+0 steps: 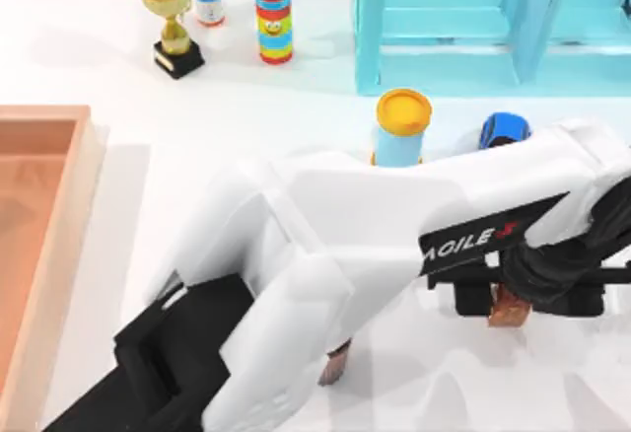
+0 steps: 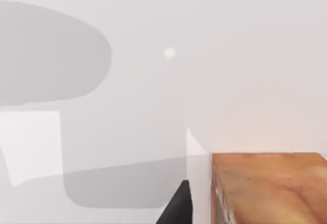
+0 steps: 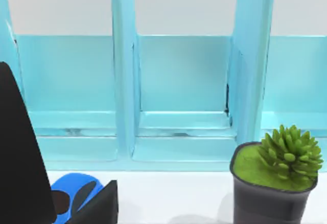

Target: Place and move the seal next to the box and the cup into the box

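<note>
— Where's the seal (image 1: 509, 308)?
— Pinched in the left pincer, above the bench (image 1: 296, 107).
— The cup (image 1: 335, 363)?
— Under the left arm.
— The box (image 1: 59, 215)?
— Well apart, far left.

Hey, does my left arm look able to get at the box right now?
Probably yes. The box lies open-topped at the table's left edge, on the left arm's side, and the table beside its rim is bare, so nothing stands in the way.
</note>
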Controlling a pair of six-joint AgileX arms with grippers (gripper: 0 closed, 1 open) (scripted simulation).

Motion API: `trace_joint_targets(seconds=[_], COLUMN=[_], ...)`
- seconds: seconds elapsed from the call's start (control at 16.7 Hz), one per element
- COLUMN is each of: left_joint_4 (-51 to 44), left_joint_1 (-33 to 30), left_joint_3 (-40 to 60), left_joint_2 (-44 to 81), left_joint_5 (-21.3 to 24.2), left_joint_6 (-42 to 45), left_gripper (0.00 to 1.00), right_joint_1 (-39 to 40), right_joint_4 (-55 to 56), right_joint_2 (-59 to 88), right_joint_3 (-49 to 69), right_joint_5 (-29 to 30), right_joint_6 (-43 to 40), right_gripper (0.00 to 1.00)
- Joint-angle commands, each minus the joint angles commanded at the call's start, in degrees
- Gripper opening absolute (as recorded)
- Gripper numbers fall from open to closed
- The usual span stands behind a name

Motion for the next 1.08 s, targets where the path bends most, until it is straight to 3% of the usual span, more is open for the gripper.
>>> trace_joint_targets(seconds=[0.3,0.9,1.08], left_joint_4=[0.0,0.0,-0.2], left_joint_1=[0.0,-0.1,1.6], left_joint_3=[0.0,-0.1,-4.1], left_joint_2=[0.0,-0.1,-4.2], left_joint_5=[0.0,0.0,0.2], left_joint_6=[0.0,0.2,1.7], left_gripper=[0.02,0.00,0.00], right_joint_1=[0.0,0.0,0.0], right_joint_4=[0.0,0.0,0.0], right_joint_2=[0.0,0.0,0.0], right_joint_3=[0.0,0.0,0.0], right_joint_5=[0.0,0.0,0.0], right_joint_6=[0.0,0.0,0.0], right_gripper=[1.00,1.00,1.00])
